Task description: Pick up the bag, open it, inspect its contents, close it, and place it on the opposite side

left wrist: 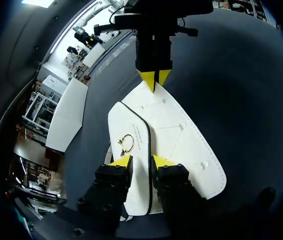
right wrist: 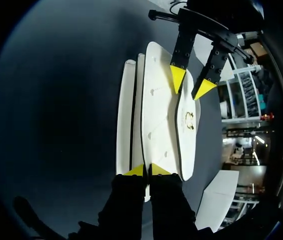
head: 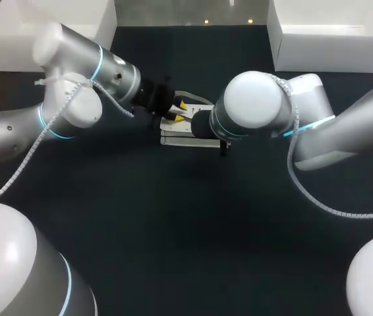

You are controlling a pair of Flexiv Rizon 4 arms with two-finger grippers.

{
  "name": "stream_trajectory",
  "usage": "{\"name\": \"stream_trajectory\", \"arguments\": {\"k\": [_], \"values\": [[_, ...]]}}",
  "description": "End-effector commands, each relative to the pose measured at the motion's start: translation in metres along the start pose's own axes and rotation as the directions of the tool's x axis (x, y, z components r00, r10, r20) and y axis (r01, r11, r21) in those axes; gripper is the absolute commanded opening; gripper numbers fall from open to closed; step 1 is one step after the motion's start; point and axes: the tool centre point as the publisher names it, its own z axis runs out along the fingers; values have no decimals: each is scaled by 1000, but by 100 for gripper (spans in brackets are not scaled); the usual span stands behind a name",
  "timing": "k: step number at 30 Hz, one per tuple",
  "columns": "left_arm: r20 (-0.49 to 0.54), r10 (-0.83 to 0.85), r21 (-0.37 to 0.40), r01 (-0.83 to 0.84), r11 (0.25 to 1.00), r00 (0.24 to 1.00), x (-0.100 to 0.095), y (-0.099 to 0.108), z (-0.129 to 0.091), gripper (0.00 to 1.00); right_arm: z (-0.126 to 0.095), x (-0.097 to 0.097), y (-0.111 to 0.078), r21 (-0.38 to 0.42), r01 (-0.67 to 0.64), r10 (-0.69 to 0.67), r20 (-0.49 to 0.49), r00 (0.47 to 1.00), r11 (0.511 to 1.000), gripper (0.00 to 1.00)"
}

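A flat white bag (left wrist: 179, 135) with a dark seam and a small gold ring clasp (left wrist: 126, 143) rests between my two grippers on the dark table. My right gripper (right wrist: 147, 170) is shut on the thin edge at one end of the bag (right wrist: 156, 110). At the other end my left gripper (left wrist: 141, 161) stands open, one finger either side of the clasp flap; a gap still shows in the right wrist view. In the head view the bag (head: 185, 137) lies under both wrists, and only the left gripper's yellow tips (head: 180, 108) show.
Two white boxes stand at the back of the table, one at the left (head: 48, 26) and one at the right (head: 335, 36). Bare dark tabletop (head: 186, 230) spreads in front of the bag.
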Motion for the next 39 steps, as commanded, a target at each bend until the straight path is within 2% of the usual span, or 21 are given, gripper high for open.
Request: {"name": "stream_trajectory", "arguments": {"k": [1, 2, 9, 18, 22, 28, 34, 35, 36, 37, 38, 39], "values": [[8, -10, -5, 10, 1000, 1000, -5, 2, 8, 5, 1, 2, 1, 1, 0, 0, 4, 1000, 1000, 0], [9, -10, -5, 10, 1000, 1000, -5, 2, 8, 0, 1, 2, 1, 1, 0, 0, 4, 1000, 1000, 0], [5, -74, 16, 74, 997, 997, -16, 3, 1, 0, 1, 2, 1, 1, 0, 0, 4, 1000, 1000, 0], [-72, -236, 66, 241, 968, 969, -46, 12, -14, 0, 1, 2, 1, 1, 0, 0, 4, 1000, 1000, 0], [-89, -292, 58, 298, 953, 952, -56, 19, -18, 0, 1, 2, 1, 1, 0, 0, 4, 1000, 1000, 0], [-126, -351, 67, 361, 930, 928, -60, 25, -19, 0, 1, 2, 1, 1, 0, 0, 4, 1000, 1000, 0], [-100, -317, 67, 325, 944, 943, -54, 21, -18, 0, 1, 2, 1, 1, 0, 0, 4, 1000, 1000, 0], [-94, -304, 75, 311, 948, 948, -51, 20, -18, 11, 1, 2, 1, 1, 0, 0, 4, 1000, 1000, 0], [-79, -308, 51, 312, 949, 948, -48, 19, -18, 30, 1, 2, 1, 1, 0, 0, 4, 1000, 1000, 0], [-59, -304, 26, 306, 952, 951, -46, 19, -16, 40, 1, 2, 1, 1, 0, 0, 4, 1000, 1000, 0], [-44, -304, 15, 305, 952, 952, -43, 18, -15, 43, 1, 2, 1, 1, 0, 0, 4, 1000, 1000, 0], [-34, -308, 12, 309, 951, 951, -41, 17, -14, 58, 1, 2, 1, 1, 0, 0, 4, 1000, 1000, 0]]}}
